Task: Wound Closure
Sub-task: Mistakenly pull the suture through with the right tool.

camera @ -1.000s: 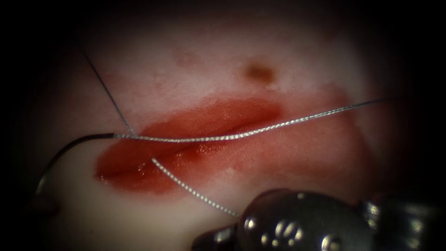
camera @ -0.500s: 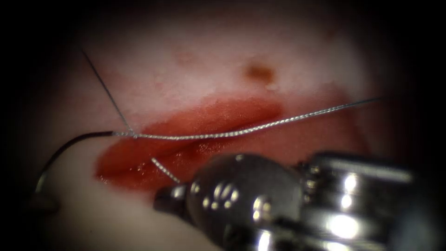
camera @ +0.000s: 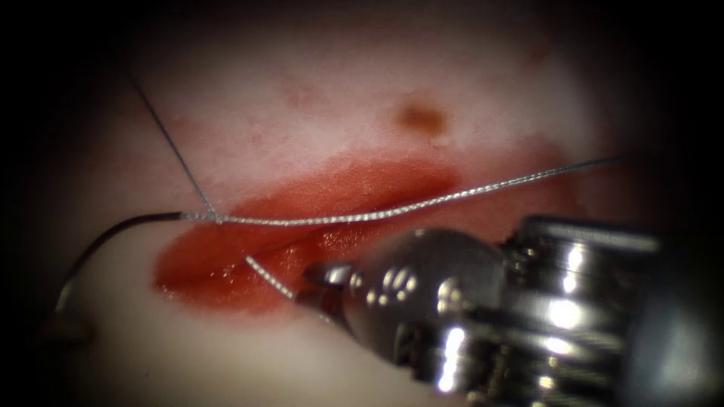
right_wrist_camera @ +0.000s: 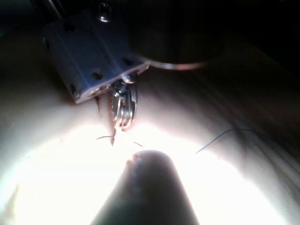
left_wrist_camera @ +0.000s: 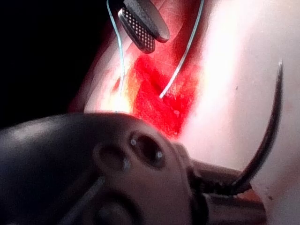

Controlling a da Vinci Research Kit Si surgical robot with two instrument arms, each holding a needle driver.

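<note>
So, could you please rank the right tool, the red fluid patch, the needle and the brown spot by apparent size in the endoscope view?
1. Right tool, though nearness to the camera inflates it.
2. Red fluid patch.
3. Needle, a thin arc.
4. Brown spot.

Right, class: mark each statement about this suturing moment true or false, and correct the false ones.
1. The left tool holds the needle. True.
2. The needle is buried in the tissue. False: it lies free, left of the cut.
3. The right tool grips the long thread. False: its jaws are open and hold nothing.
4. A short thread end lies over the red fluid, beside the right tool's tip. True.
</note>
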